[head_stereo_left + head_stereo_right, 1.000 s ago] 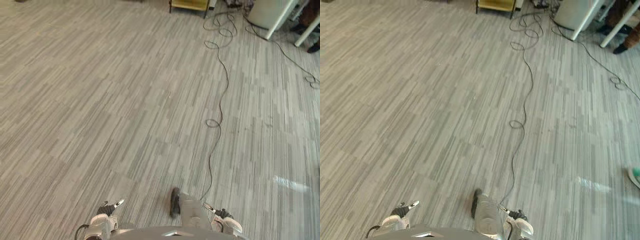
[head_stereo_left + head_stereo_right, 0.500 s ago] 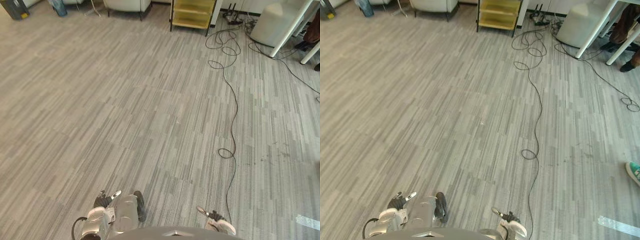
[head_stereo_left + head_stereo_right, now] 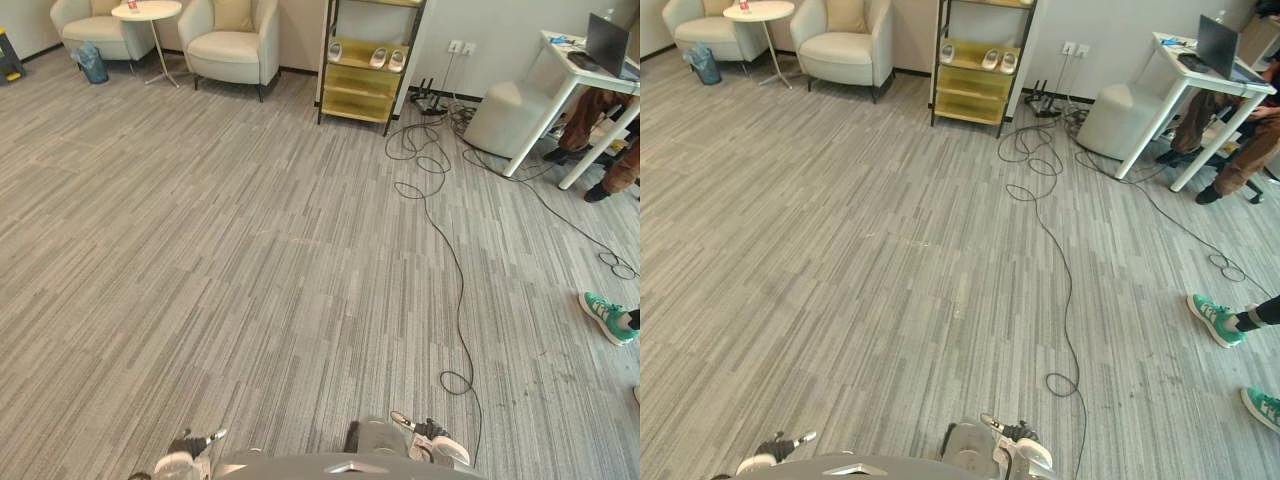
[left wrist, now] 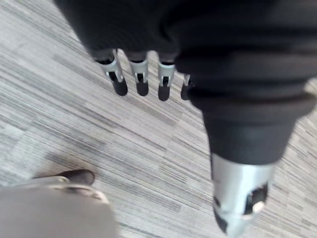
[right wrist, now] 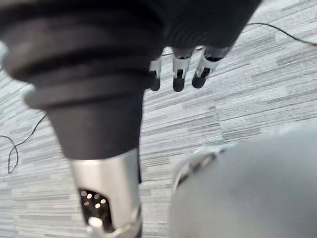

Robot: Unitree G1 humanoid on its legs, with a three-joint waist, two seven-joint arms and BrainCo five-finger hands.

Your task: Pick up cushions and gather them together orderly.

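Cushion [image 3: 235, 13] on far armchair [image 3: 230, 60], broad grey floor [image 3: 200, 250]

Two armchairs [image 3: 235, 50]; one round table [image 3: 146, 10]; one yellow shelf [image 3: 365, 75]; one white desk [image 3: 580, 60]; two green shoes [image 3: 1215, 320]

The floor [image 3: 250, 260] was a matt grey covering with fine stripes and almost no sheen. The armchair [image 3: 232, 45] had smooth cream upholstery, and the shelf unit [image 3: 362, 70] had a thin dark metal frame with matt yellow boards. The left hand [image 4: 140, 72] had satin silver fingers with dark matt tips, under a ribbed, rubbery black cover.
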